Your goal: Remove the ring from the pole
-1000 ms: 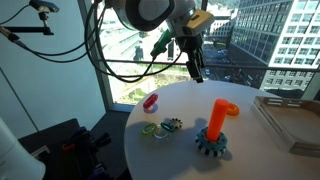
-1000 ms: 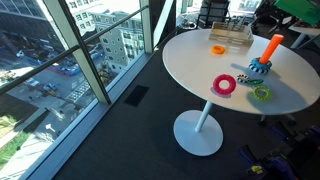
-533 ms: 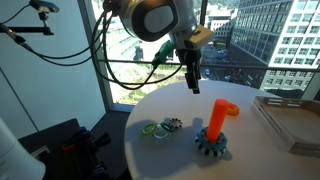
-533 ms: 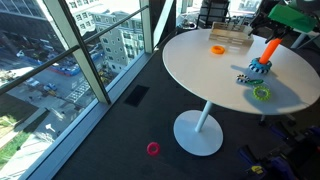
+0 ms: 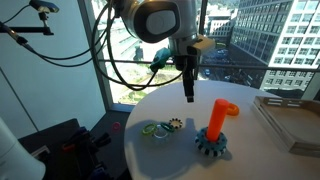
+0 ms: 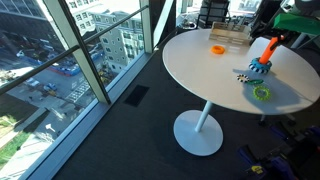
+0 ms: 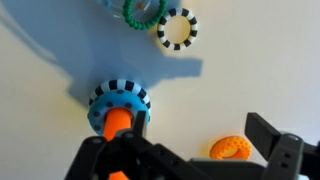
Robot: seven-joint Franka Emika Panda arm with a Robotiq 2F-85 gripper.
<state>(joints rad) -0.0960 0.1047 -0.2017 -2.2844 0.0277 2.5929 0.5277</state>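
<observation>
The pole point(image 5: 217, 119) is an upright orange cylinder on a teal toothed base point(image 5: 211, 145) on the round white table point(image 5: 250, 160). It also shows in the other exterior view point(image 6: 263, 53) and the wrist view point(image 7: 118, 124). No ring shows around it. My gripper point(image 5: 189, 94) hangs above the table, up and to the left of the pole. In the wrist view it point(image 7: 190, 155) is open and empty. An orange ring point(image 7: 230, 149) lies flat on the table between the fingers' line of sight; it also shows in an exterior view point(image 6: 218, 48).
A green ring point(image 5: 151, 129) and a small black-and-white ring point(image 5: 172, 125) lie near the table's edge, and both show in the wrist view point(image 7: 143, 10) point(image 7: 177, 28). A light brown tray point(image 5: 290, 120) sits at the far side. Floor-to-ceiling windows point(image 6: 70, 50) stand beside the table.
The pink ring was in the air just above the table a second ago, was on the floor half a second ago, and is still on the floor. My gripper has moved a little left and lower.
</observation>
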